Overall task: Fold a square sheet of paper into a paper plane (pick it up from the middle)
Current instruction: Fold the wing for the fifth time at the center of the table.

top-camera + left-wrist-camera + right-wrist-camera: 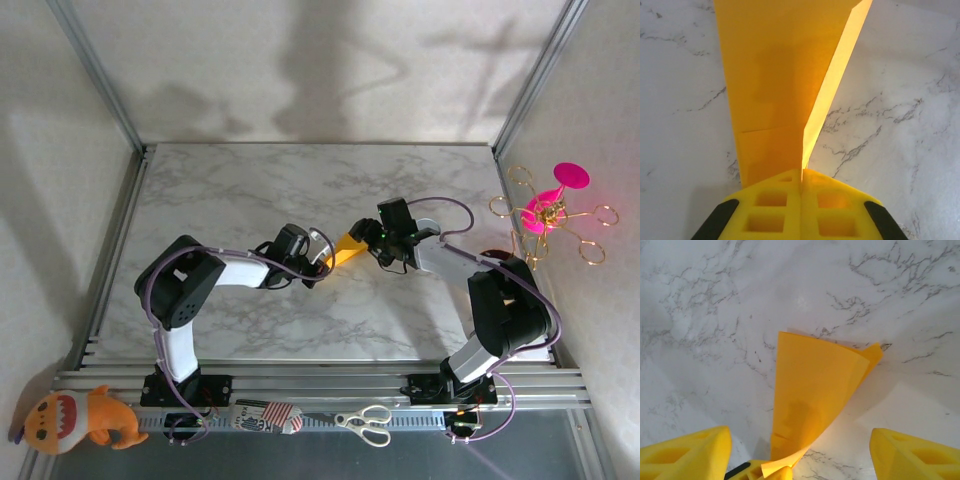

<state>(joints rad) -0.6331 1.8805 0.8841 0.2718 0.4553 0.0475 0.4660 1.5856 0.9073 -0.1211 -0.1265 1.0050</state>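
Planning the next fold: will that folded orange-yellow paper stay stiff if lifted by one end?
Probably floppy: the folded orange-yellow paper is thin, with light glowing through its raised flap. Likely very light, being just a sheet, pinched at one end by the shut left pincer. Its creases may spring open; one flap stands up.

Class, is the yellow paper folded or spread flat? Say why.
Folded: the paper plane is a narrow layered strip, one flap standing up, pinched in the shut left gripper.
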